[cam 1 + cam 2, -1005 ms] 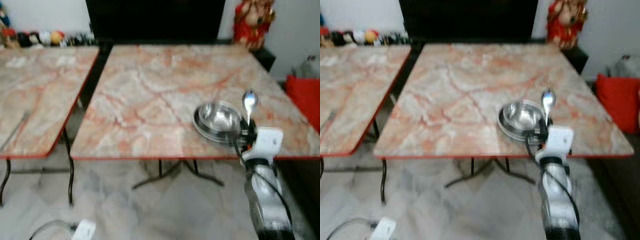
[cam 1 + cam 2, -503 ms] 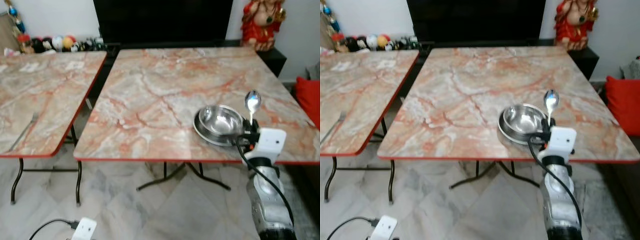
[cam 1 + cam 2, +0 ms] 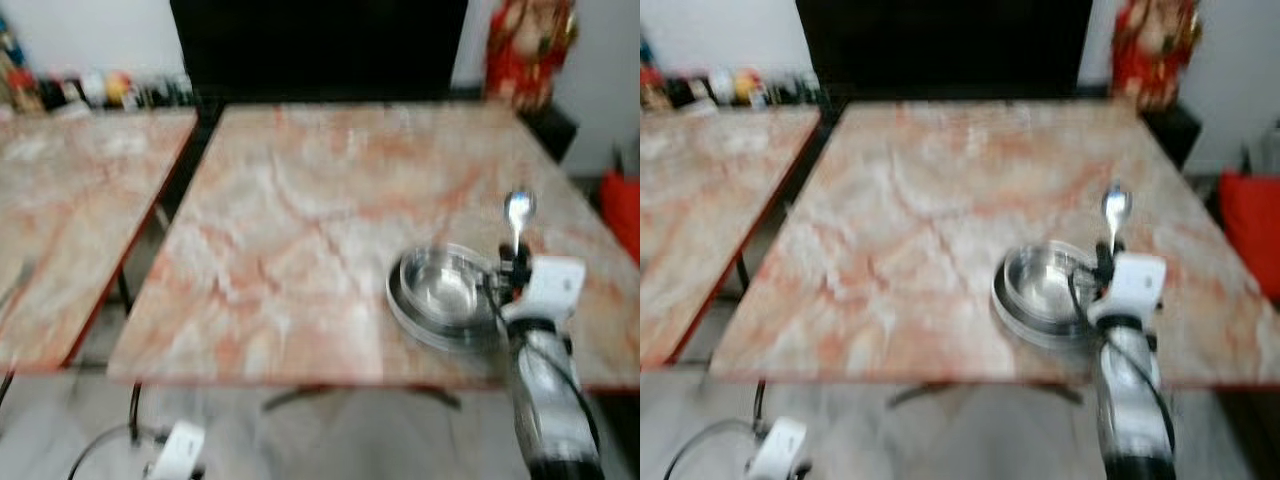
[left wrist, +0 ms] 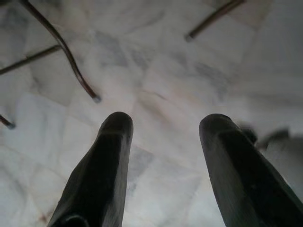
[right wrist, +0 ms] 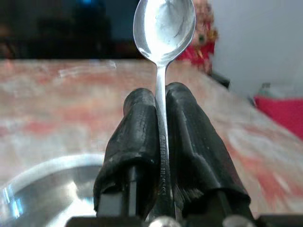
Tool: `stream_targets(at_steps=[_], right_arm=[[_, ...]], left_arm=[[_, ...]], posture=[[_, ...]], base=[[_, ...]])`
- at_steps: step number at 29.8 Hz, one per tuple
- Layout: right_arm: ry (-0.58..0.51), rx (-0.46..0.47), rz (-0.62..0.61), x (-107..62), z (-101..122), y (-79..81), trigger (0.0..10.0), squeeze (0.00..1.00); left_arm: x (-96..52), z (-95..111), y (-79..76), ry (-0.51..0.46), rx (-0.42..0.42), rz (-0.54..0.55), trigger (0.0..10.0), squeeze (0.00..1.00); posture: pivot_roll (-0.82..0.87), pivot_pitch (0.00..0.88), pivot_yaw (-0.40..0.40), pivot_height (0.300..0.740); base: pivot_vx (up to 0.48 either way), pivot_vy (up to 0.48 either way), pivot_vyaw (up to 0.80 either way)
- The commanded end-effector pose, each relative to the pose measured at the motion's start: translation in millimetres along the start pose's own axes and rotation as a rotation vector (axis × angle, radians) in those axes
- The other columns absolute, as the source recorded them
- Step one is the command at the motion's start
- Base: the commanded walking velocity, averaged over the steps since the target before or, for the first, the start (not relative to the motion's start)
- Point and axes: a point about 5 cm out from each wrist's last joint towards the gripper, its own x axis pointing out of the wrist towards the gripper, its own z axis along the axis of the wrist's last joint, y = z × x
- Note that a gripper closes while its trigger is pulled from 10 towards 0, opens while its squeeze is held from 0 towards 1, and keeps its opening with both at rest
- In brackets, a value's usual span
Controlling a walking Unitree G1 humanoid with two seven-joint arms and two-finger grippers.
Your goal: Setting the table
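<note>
The left gripper point(image 4: 163, 156) hung idle over the pale tiled floor point(image 4: 165, 80), its fingers apart and holding nothing. On the marbled worktop point(image 3: 300, 230), near its front edge, a steel bowl point(image 3: 440, 285) sat nested in a steel plate point(image 3: 420, 322). Just beside them to the right, the right gripper point(image 5: 161, 123) held a spoon point(image 5: 164, 26) upright, fingers clamped on the handle, bowl end up (the head views were blurred, so the camera was likely moving). To place it well, the arm should probably tip the spoon flat, lower it onto bare worktop right of the plate, parallel to the rim, and release only once the handle rests.
</note>
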Motion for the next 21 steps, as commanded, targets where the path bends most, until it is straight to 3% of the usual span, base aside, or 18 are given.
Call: stream_targets(at_steps=[1, 4, 7, 12, 16, 18, 21], right_arm=[[-0.012, 0.025, -0.009, 0.7, 2.7, 0.7, 10.0, 0.0], [-0.025, 0.006, -0.025, 3.3, 7.2, -8.2, 10.0, 0.0], [-0.027, -0.033, -0.074, 6.9, 13.2, -28.8, 10.0, 0.0], [-0.041, -0.083, -0.172, 11.2, 27.1, -77.2, 10.0, 0.0], [0.041, -0.17, -0.115, 14.1, 25.4, -96.9, 10.0, 0.0], [0.159, -0.138, -0.124, 15.0, 13.3, -111.2, 10.0, 0.0], [0.247, -0.145, -0.068, 14.4, 2.7, -114.6, 10.0, 0.0]], left_arm=[[-2.7, -9.2, 4.3, 0.034, 0.013, 0.009, 10.0, 0.0], [-1.6, -5.9, 3.9, 0.025, 0.012, 0.007, 10.0, 0.0], [-0.7, -3.0, 3.4, 0.017, 0.011, 0.006, 10.0, 0.0], [-0.4, -2.3, 2.4, 0.015, 0.008, 0.003, 10.0, 0.0], [-1.0, -4.4, 1.7, 0.023, 0.009, -0.001, 10.0, 0.0], [-1.1, -5.0, 1.5, 0.024, 0.008, -0.002, 10.0, 0.0], [-1.3, -5.6, 1.5, 0.027, 0.007, -0.002, 10.0, 0.0]], posture=[[0.0, 0.0, 0.049, 0.74], [0.0, 0.0, 0.049, 0.74], [0.0, 0.0, 0.048, 0.74], [0.0, 0.0, 0.049, 0.74], [0.0, 0.0, 0.049, 0.74], [0.0, 0.0, 0.047, 0.74], [0.0, 0.0, 0.047, 0.74]], base=[[0.0, 0.0, 0.0], [0.0, 0.0, 0.0], [0.0, 0.0, 0.0], [0.0, 0.0, 0.0], [0.0, 0.0, 0.0], [0.0, 0.0, 0.0], [0.0, 0.0, 0.0]])
